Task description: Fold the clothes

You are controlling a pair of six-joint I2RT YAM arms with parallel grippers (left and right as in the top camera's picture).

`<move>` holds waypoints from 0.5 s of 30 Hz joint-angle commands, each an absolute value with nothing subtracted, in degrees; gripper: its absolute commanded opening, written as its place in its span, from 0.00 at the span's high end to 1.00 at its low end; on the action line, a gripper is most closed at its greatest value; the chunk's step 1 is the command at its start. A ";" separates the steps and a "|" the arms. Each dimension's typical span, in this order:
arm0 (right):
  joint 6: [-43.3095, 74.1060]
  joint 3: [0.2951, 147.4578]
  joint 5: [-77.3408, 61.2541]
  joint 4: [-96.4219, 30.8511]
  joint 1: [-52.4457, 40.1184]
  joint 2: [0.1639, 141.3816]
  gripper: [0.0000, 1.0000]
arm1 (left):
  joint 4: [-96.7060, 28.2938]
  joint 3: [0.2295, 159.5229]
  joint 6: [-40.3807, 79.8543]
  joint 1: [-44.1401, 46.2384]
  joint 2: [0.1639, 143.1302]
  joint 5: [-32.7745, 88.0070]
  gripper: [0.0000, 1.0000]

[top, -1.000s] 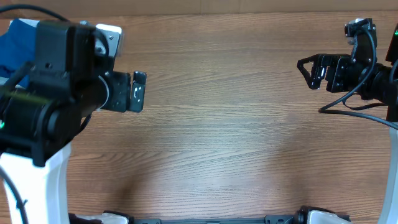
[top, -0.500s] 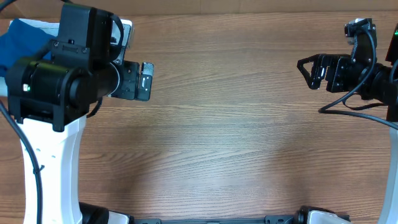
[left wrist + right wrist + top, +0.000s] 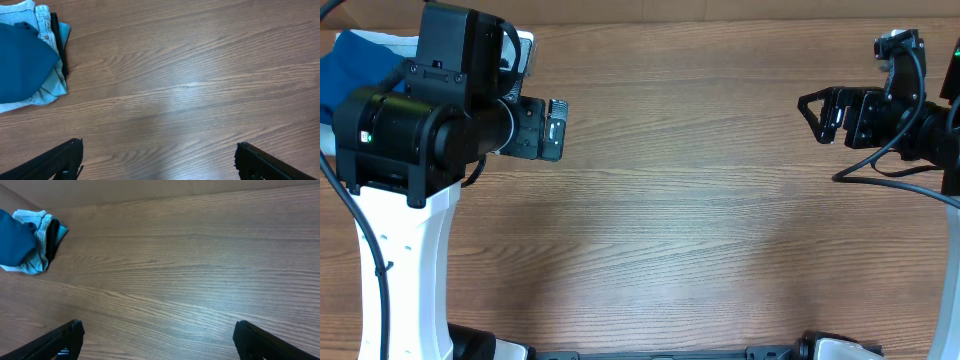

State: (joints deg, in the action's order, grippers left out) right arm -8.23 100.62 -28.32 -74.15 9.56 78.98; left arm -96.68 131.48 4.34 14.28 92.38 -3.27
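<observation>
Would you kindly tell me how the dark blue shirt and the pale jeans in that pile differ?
The shirt is deep teal and smooth; the jeans are pale blue with visible seams. The shirt lies on top; the jeans peek out beneath it. Both sit bunched together in one unfolded pile.

no text, label, brand, number or sign could be read in any of the views.
</observation>
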 commanded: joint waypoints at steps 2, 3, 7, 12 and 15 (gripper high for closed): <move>-8.93 102.02 -28.47 -73.97 9.37 78.26 0.00 | -96.79 130.87 4.93 14.70 92.53 -3.16 0.00; -9.63 102.02 -26.85 -73.80 9.37 77.54 0.00 | -96.79 130.87 4.93 14.70 92.53 -3.16 0.00; -9.50 101.51 -23.18 -73.41 9.37 72.97 0.00 | -96.79 130.87 4.93 14.70 92.53 -3.16 0.00; -13.21 90.76 -22.52 -59.90 9.37 61.80 0.00 | -96.79 130.87 4.93 14.70 92.53 -3.16 0.00; -16.10 78.24 -22.52 -51.33 9.37 53.49 0.00 | -96.79 130.87 4.93 14.68 92.53 -3.16 0.00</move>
